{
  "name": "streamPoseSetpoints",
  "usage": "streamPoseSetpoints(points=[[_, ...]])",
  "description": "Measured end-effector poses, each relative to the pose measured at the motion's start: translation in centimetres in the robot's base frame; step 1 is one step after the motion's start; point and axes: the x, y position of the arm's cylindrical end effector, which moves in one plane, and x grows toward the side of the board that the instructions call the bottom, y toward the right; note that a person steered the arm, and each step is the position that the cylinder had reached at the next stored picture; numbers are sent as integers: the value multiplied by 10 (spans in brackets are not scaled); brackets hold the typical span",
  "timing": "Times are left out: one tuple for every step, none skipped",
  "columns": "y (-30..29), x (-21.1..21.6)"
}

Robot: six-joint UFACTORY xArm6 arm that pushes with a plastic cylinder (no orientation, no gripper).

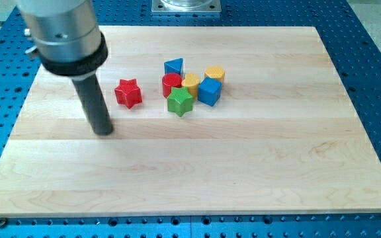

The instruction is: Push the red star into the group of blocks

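I carry no jaws at all, only a straight dark rod, so there is nothing to hold apart or together; my tip (103, 131) rests on the wooden board (243, 172), down and to the view's left of the red star (129, 92), at about its seven o'clock and near it but not touching. That placing makes sense to me: the group lies at the star's three o'clock, so I judge I need to come round to the star's nine o'clock side before pushing toward the view's right. The star sits alone, a small gap apart from the cluster. The cluster itself is tight: a red cylinder (171, 83) nearest the star, a blue triangular block (174, 67) at its twelve o'clock, a green star (180, 102) at its five o'clock, a yellow block (191, 82) of unclear shape in the middle, a yellow cylinder (215, 73) at the far upper right and a blue cube (210, 91) below it. No containers are in sight; the blocks lie loose on the board, which rests on a blue perforated table (369, 59).
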Motion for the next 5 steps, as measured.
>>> streamPoseSetpoints(points=[[20,-24],[33,-70],[32,-117],[29,-126],[43,-146]])
